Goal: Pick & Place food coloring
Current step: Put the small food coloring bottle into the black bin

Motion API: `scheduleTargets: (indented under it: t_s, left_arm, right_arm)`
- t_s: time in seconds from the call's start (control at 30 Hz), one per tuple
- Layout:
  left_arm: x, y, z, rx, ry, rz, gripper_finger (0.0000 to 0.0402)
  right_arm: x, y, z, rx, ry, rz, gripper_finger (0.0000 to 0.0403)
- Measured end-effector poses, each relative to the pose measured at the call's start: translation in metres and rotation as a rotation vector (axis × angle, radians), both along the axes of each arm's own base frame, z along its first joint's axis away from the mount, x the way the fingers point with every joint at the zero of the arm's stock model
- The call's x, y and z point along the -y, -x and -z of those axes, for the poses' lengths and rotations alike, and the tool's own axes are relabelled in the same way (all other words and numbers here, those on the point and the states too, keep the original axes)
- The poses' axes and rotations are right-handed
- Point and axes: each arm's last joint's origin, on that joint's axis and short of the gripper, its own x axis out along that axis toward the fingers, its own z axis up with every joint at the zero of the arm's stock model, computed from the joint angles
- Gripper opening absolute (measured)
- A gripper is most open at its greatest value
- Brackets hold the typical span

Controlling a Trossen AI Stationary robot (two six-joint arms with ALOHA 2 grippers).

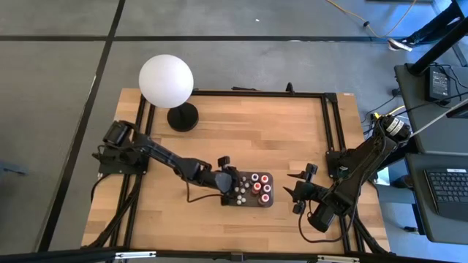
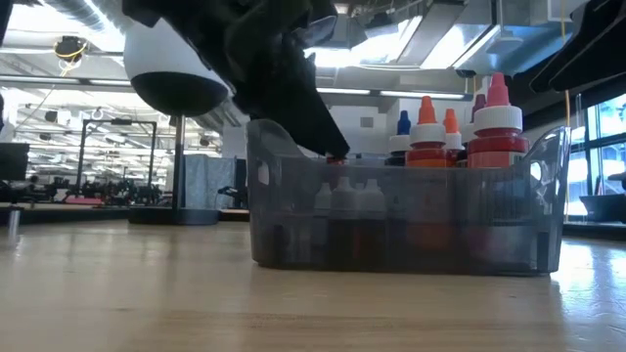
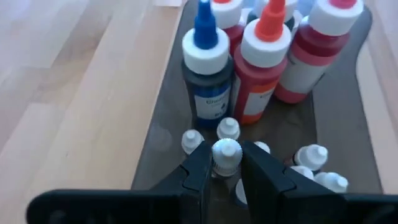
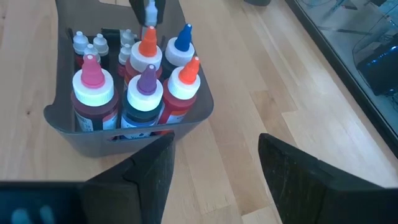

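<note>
A dark grey tray [image 1: 268,200] stands on the wooden table and holds the food coloring: several big bottles [image 3: 261,62] with blue, orange, pink and purple tips, and several tiny white-capped dropper bottles [image 3: 314,155]. My left gripper [image 3: 226,158] reaches down into the tray's left end and is shut on one tiny bottle [image 4: 150,12]. My right gripper [image 4: 214,168] stands open to the right of the tray [image 4: 124,137], with nothing between its fingers. My left gripper pinches the tiny bottle's ribbed white cap [image 3: 226,151] between its two fingers. The fingers come slanting down from the table's left side. The bottle stands upright in the hold. Its body is hidden below the fingers, so whether it is lifted clear cannot be told.
A white globe lamp [image 1: 167,80] on a black base [image 1: 183,117] stands at the table's far left. Bare wood lies in front of the tray and on its far side. A black frame [image 1: 333,124] runs along the table's edges.
</note>
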Motion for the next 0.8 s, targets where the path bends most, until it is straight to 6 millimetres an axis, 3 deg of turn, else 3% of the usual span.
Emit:
scheduleTargets:
  t_s: [0.8]
  left_arm:
    - [0.001, 0.006, -0.008, 0.001, -0.026, -0.028, 0.0066]
  right_arm:
    - [0.0, 0.0, 0.0, 0.0, 0.0, 0.0, 0.0233]
